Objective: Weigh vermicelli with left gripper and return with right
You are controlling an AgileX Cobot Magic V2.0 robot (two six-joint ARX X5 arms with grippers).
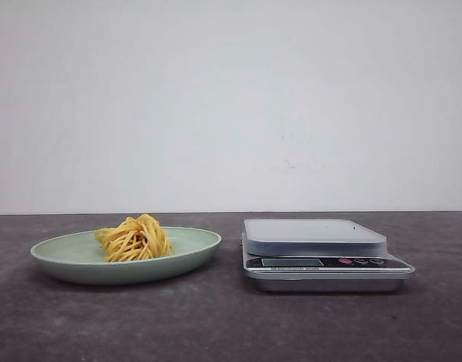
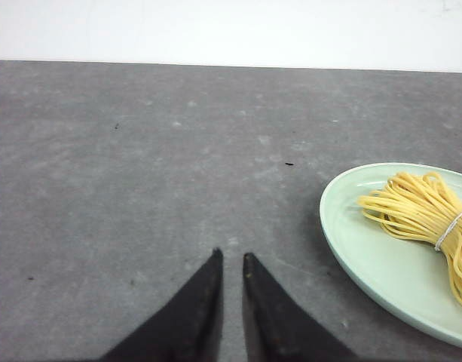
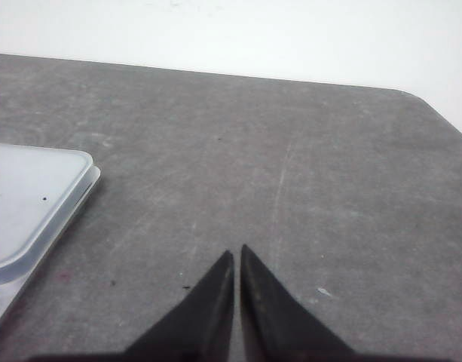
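Yellow tied vermicelli bundle point(image 1: 135, 239) sits in its pale green ceramic plate point(image 1: 193, 249), beside the silver digital kitchen scale point(image 1: 321, 253), whose platform is bare, ready to receive it. My left gripper point(image 2: 231, 260) hovers over grey tabletop point(image 1: 231, 324) beside the plate, fingers nearly together, holding nothing; my right gripper point(image 3: 237, 255), equally narrow and unladen, waits near the scale.
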